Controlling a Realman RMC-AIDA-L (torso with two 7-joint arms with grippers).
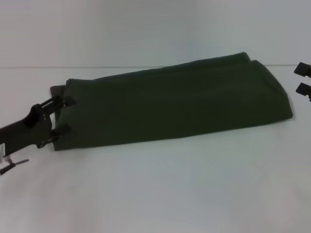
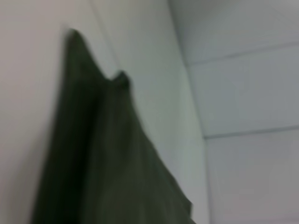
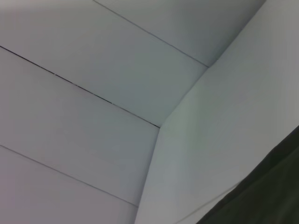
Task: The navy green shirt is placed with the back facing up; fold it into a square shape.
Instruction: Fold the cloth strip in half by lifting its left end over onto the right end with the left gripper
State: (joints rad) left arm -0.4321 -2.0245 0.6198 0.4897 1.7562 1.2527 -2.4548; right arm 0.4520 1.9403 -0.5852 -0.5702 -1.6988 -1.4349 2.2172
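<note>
The navy green shirt (image 1: 175, 104) lies on the white table (image 1: 155, 194) as a long folded band running left to right, so it is not yet square. The left gripper (image 1: 64, 114) sits at the band's left end, jaws apart with both fingertips between the corners. To fold well, it should pinch all layers evenly and carry that end flat across. The right gripper (image 1: 303, 78) waits just off the right end, jaws apart.
</note>
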